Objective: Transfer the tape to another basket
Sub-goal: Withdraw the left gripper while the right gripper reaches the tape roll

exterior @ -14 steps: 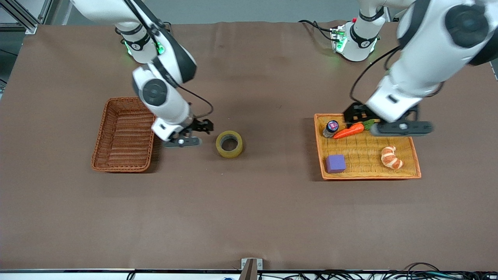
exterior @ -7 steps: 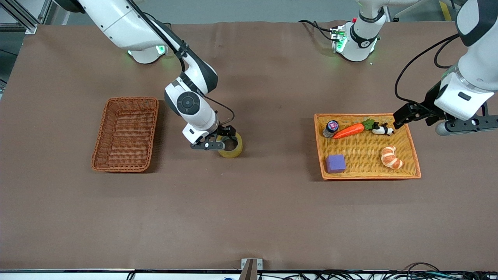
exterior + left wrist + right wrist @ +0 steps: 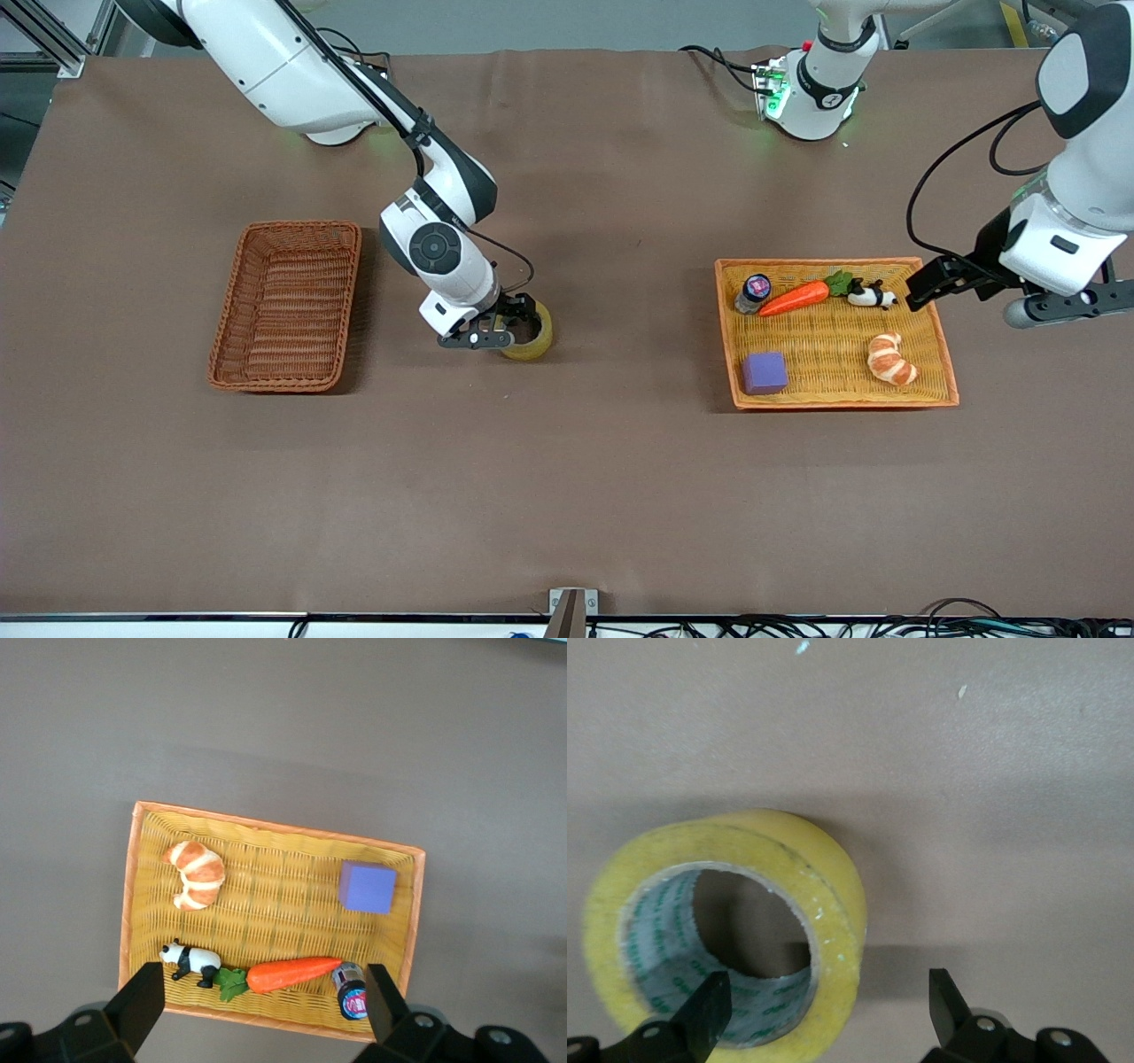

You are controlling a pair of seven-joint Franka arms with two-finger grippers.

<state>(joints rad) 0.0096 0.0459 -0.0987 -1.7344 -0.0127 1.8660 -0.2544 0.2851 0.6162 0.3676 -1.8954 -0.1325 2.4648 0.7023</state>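
Note:
The tape, a yellowish ring, lies flat on the brown table between the basket and the tray. In the right wrist view the tape sits with its wall between my open fingers. One of those fingers is in the hole and the other is outside the ring. My right gripper is low at the tape. The reddish-brown basket stands toward the right arm's end, with nothing in it. My left gripper is open, empty and up in the air over the tray's edge.
The orange-yellow woven tray holds a purple cube, a croissant, a carrot, a toy panda and a small bottle. Cables lie along the table edge nearest the front camera.
My right gripper has moved from beside the basket over to the tape and come down around its wall. My left arm has drawn back from over the tray toward its own end.

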